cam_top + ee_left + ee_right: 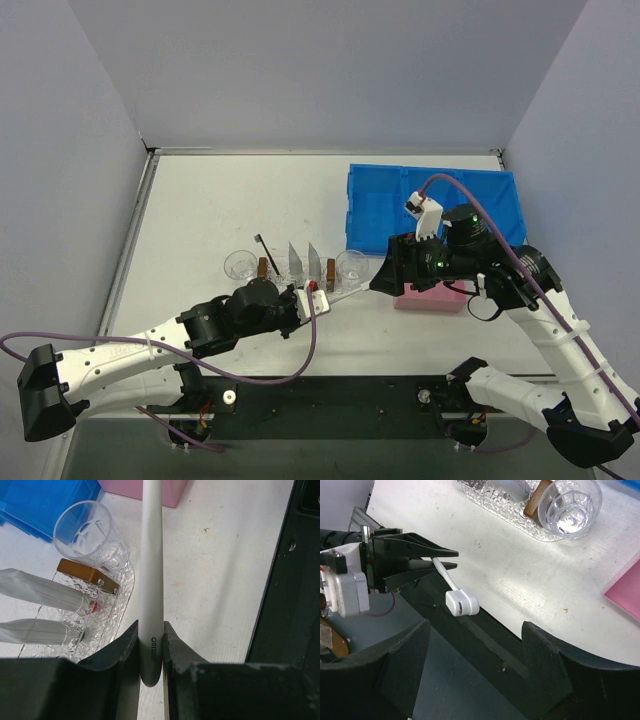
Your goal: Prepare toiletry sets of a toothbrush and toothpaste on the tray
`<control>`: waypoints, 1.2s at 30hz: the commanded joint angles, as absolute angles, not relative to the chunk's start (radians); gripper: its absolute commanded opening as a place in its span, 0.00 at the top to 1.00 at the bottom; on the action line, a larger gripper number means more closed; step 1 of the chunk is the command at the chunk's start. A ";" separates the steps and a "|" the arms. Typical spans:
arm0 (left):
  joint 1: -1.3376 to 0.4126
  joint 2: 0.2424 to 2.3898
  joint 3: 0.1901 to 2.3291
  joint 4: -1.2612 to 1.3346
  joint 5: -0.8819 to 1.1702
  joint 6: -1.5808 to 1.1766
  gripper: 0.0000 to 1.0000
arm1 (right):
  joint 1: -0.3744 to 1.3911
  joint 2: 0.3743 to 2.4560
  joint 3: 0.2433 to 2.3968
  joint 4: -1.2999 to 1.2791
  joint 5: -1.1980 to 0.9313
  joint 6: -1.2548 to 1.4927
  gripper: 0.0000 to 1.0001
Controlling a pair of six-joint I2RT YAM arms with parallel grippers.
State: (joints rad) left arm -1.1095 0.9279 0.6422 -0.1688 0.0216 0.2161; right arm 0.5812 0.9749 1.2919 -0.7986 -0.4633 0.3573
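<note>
One black toothbrush (263,250) and one white toothbrush (151,555) counted, two in all. Two toothpaste tubes (42,590) counted. Two clear cups (351,266) counted. Two brown blocks (330,268) counted. Single items noted: one tray (124,582), one blue bin (375,210), one pink box (430,298)

Blue bin (375,205), pink box (430,299), cups (240,265)

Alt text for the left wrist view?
The left hand grips the handle end of a white toothbrush, which points away over the table. Beside it lies the clear tray holding two toothpaste tubes and a brown block, a clear cup at its far end.
</note>
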 commanded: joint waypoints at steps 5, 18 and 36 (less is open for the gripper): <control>-1.104 0.925 0.687 -0.144 0.040 0.204 1.00 | 0.578 0.988 1.224 -0.681 -0.535 0.420 0.37; -1.103 0.920 0.686 -0.144 0.028 0.206 1.00 | 0.586 0.996 1.149 -0.577 -0.598 0.488 0.56; -0.994 0.986 0.727 -0.161 0.601 0.170 1.00 | 0.653 0.916 1.195 -0.750 -0.618 0.193 0.39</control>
